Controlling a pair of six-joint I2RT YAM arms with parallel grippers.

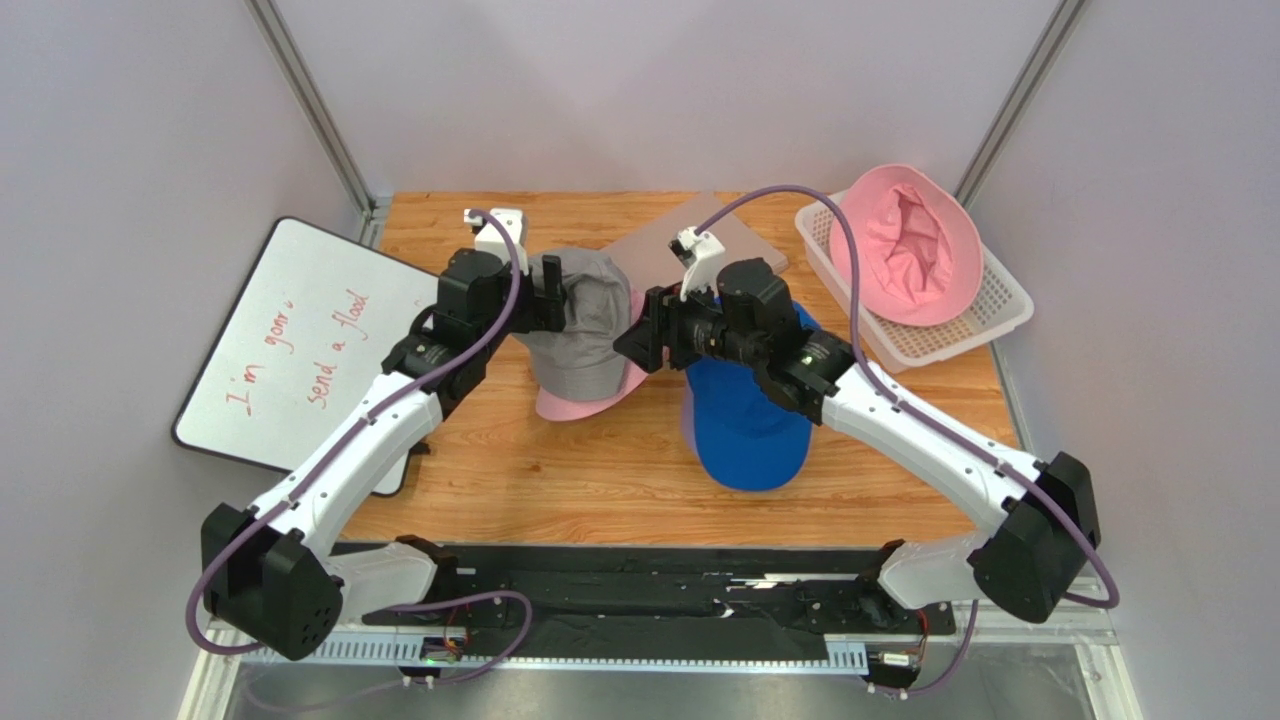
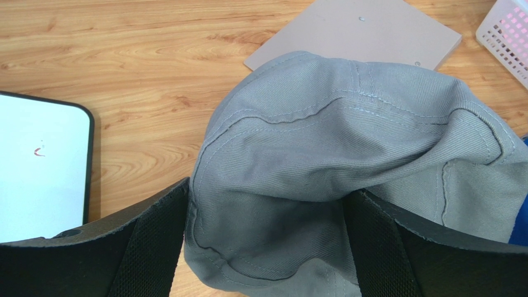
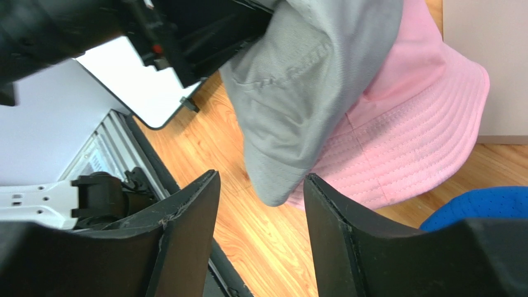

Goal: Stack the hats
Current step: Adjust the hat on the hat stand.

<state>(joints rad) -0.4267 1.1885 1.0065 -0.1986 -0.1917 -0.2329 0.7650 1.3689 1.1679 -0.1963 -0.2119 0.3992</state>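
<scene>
Top external view: on the table [image 1: 601, 480], a grey hat [image 1: 594, 308] lies over a pink bucket hat [image 1: 579, 398], one pair stacked. A blue cap [image 1: 744, 428] nearby and a second pink hat [image 1: 909, 248] in a basket [image 1: 1007, 308] remain. Left gripper [image 1: 553, 293] jaws straddle the grey hat, wide apart; right gripper [image 1: 639, 342] jaws apart, empty.

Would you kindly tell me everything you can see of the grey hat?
The grey hat is soft, twill-like cloth with pale stitched seams, crumpled rather than holding its shape. It lies on the pink hat, whose brim sticks out beneath it, near the middle of the wooden table. The left gripper stands open astride one edge, fabric bulging between its fingers; the right gripper, also open, sits just off the opposite edge, apparently not touching.
</scene>
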